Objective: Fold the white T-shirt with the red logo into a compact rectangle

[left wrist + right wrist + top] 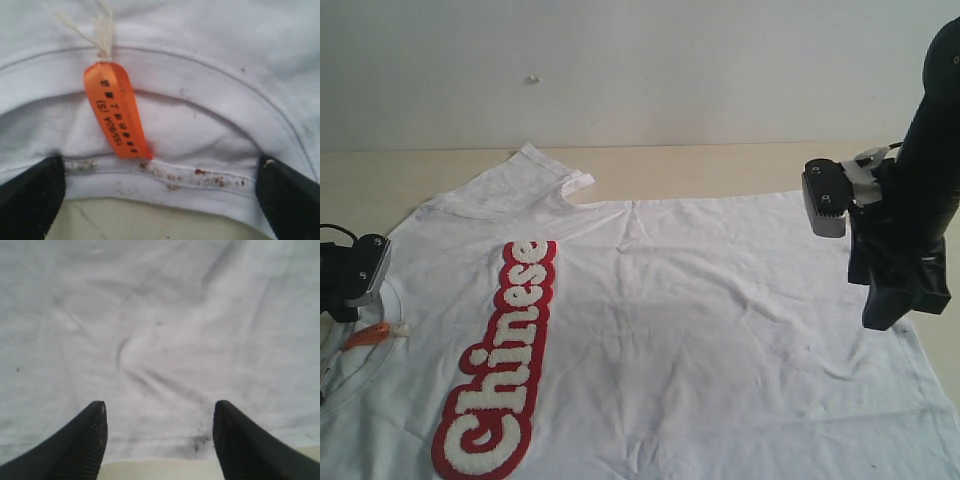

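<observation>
Close in, left gripper (159, 162) stands spread astride the collar (165, 175), orange tag (117, 110) between its jaws. Whether its fingers touch cloth, can't tell. Right gripper (160, 404) is spread over the hem (155, 440), pinching nothing. Grasp looks next: bite both layers right at the edges, together, and keep the cloth taut. The shirt (720, 330) lies flat on the table (720, 165), collar toward the left arm, hem toward the right, long axis between them. The logo (500, 370) runs crosswise, away to the far sleeve (535, 170).

So the pale beige table (740, 165) under me has the white T-shirt (720, 300) spread flat across it, red logo (500, 360) up, one sleeve (545, 172) near the edge by the wall (670, 70).
</observation>
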{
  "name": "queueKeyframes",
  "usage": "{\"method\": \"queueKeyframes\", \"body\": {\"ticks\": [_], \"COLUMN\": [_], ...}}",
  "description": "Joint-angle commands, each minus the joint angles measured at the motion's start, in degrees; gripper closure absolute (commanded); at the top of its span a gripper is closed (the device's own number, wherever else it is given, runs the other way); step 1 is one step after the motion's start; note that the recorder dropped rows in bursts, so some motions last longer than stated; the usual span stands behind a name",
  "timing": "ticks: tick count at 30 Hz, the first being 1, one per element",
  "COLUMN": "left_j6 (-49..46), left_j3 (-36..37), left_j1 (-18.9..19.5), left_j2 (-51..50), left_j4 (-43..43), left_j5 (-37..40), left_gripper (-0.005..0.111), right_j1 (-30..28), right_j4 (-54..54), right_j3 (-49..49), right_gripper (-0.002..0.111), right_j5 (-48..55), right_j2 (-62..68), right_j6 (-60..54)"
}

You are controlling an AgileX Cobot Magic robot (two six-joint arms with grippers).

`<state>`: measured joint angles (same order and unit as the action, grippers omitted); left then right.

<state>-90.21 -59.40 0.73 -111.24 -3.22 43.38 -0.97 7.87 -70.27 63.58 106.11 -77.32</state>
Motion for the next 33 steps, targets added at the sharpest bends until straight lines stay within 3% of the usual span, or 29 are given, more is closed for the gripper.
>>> {"method": "queueKeyframes", "body": {"ticks": [1, 6, 14, 17, 21, 33], "left_j6": [-0.13, -0.13, -0.13, -0.13, -0.13, -0.13], "left_j3": [0.18, 0.18, 0.18, 0.18, 0.18, 0.18], "left_j1": [-0.03, -0.03, -0.03, -0.03, -0.03, -0.03], "left_j2": [-1.33, -1.33, -1.33, -1.33, -1.33, -1.33], "left_j4": [-0.44, -0.44, -0.44, -0.44, -0.44, -0.44], "left_j5": [-2.62, -2.62, -2.62, -2.62, -2.62, -2.62], "left_gripper": [0.002, 0.002, 0.002, 0.002, 0.002, 0.002], "right_j1": [-0.02, -0.02, -0.02, -0.02, -0.02, -0.02], "right_j4": [-6.21, -6.32, 2.22, 2.48, 1.04, -10.66], "right_j3": [-0.4, -0.4, -0.4, -0.4, -0.4, -0.4], "right_gripper": [0.048, 0.048, 0.047, 0.034, 0.002, 0.003], "right_j5": [-0.42, -0.42, 3.75, 3.64, 2.6, -11.31], "right_j2": [-0.06, -0.06, -0.06, -0.06, -0.06, 1.14], "right_j6": [-0.48, 2.77, -1.94, -2.06, -2.06, 2.75]}}
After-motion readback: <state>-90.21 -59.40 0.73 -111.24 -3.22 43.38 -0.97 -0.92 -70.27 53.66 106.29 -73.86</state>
